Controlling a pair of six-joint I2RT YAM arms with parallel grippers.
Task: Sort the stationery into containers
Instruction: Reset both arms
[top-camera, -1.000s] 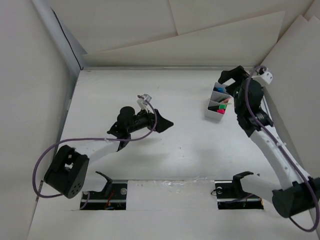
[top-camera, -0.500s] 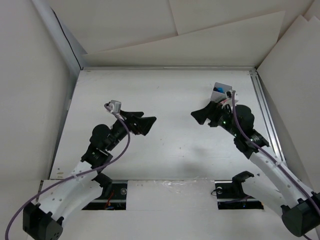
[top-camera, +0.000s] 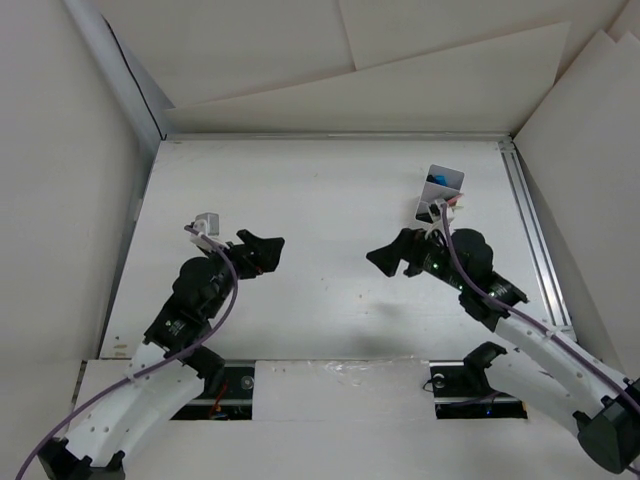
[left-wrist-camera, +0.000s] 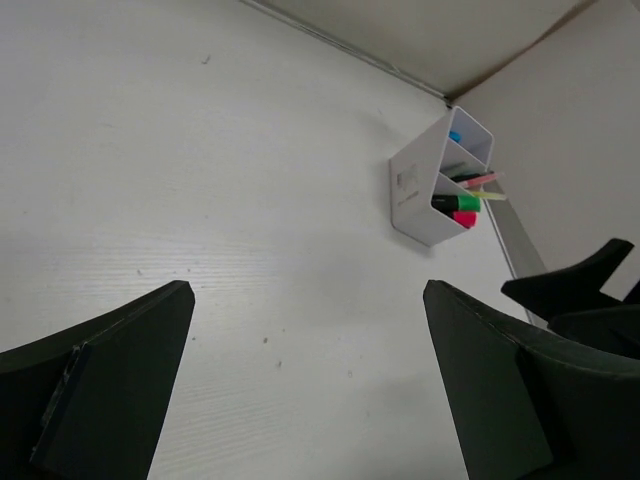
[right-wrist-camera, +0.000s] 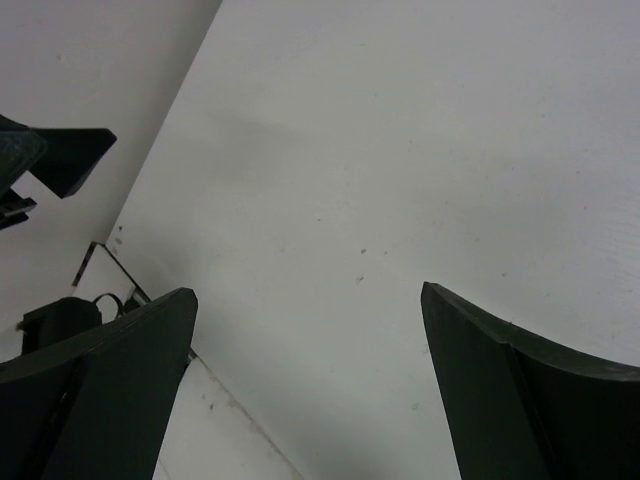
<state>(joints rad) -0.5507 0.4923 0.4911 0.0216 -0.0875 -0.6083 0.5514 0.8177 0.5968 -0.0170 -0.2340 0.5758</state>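
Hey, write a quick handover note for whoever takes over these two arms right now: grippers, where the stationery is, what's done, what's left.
Grippers: both open and empty. The left gripper is over the left-centre of the table. The right gripper is just on the near side of the box.
Stationery: highlighters sit in the box's compartments, at the table's far right.
Done: no loose stationery shows in any view.
Left: seemingly nothing to pick up; perhaps check the sorting by compartment.
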